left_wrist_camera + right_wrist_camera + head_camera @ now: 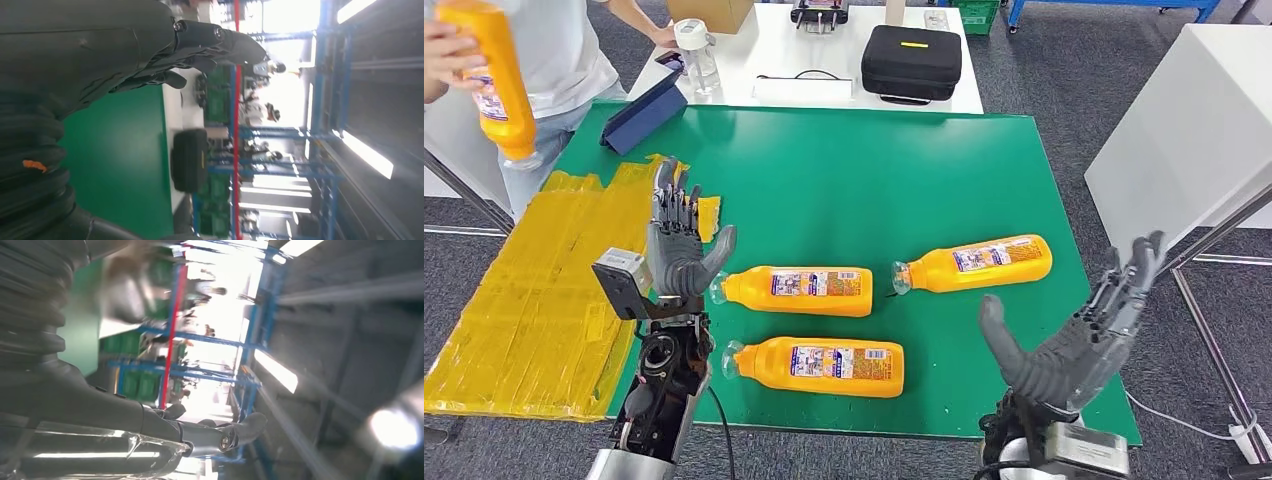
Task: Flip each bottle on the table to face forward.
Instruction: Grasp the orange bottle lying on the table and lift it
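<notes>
Three orange bottles lie on their sides on the green table (854,170), labels up: one in the middle (796,290), one nearer the front edge (822,365), one to the right (977,263). My left hand (679,238) is raised, fingers spread and empty, just left of the middle bottle's cap. My right hand (1079,338) hovers open over the table's front right corner, clear of the bottles. In the left wrist view my left hand (125,45) holds nothing above the green table (125,160). The right wrist view shows my right hand (150,430) empty.
A person at the far left holds a fourth orange bottle (496,75) upside down. Yellow plastic sheeting (534,290) covers the table's left side. A blue tablet case (644,115) leans at the back left. On the white table behind sits a black case (911,62).
</notes>
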Controlling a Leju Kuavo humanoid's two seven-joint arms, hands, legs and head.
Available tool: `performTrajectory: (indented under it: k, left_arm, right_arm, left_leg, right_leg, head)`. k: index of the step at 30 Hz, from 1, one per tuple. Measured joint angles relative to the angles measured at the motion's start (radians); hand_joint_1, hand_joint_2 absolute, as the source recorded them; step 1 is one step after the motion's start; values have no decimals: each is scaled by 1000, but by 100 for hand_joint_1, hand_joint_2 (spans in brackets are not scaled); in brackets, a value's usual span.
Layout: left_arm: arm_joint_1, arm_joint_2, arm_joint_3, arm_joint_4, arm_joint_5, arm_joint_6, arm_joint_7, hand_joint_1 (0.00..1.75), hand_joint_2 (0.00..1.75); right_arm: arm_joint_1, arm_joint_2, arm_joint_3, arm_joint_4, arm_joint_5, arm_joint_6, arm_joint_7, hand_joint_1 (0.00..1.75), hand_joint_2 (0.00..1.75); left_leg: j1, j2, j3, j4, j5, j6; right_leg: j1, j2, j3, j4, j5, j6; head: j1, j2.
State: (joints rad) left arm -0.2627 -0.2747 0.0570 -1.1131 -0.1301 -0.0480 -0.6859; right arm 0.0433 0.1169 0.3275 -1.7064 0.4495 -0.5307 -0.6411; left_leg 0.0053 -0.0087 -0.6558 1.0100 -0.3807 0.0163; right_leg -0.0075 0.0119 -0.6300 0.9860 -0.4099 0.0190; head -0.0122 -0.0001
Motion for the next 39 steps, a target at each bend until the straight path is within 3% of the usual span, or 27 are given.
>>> performTrajectory:
  k: [3, 10, 16, 25, 34, 39]
  left_arm:
    - [45, 0, -53, -65, 6, -15, 1, 0, 175]
    - [81, 1, -98, -127, 13, -18, 3, 0, 175]
    - [86, 3, -121, -135, 7, -51, 4, 0, 175]
    - [91, 3, -144, -140, 25, -91, -1, 0, 175]
    - [81, 2, -167, -133, 26, -127, 7, 0, 175]
    - [59, 1, -192, -110, 33, -140, 8, 0, 175]
  right_arm:
    - [-9, 6, -52, 56, 154, 26, 67, 0, 175]
    - [-17, 17, -108, 111, 195, 31, 82, 0, 175]
    - [-47, 14, -148, 170, 360, 74, 198, 0, 175]
    - [-215, -48, -237, 435, 510, 121, 316, 0, 175]
    - [-296, -121, -276, 592, 695, 223, 472, 0, 175]
    - [-380, -161, -304, 735, 703, 273, 460, 0, 175]
  left_leg:
    - [0, 0, 0, 0, 0, 0]
    - [0, -1, 0, 0, 0, 0]
    - [0, -1, 0, 0, 0, 0]
    - [-1, -1, 0, 0, 2, 2]
    - [-1, 0, 0, 0, 1, 2]
    - [-1, 0, 0, 0, 2, 2]
  right_leg:
    - [0, 0, 0, 0, 0, 0]
    - [0, 0, 0, 0, 0, 0]
    - [0, 0, 0, 0, 0, 0]
    - [-1, -1, 0, 0, 1, 1]
    - [-1, -1, 0, 0, 1, 1]
    - [-1, 0, 0, 0, 1, 1]
  head:
    - [0, 0]
    - [0, 0]
    - [0, 0]
    - [0, 0]
    - [0, 0]
    - [0, 0]
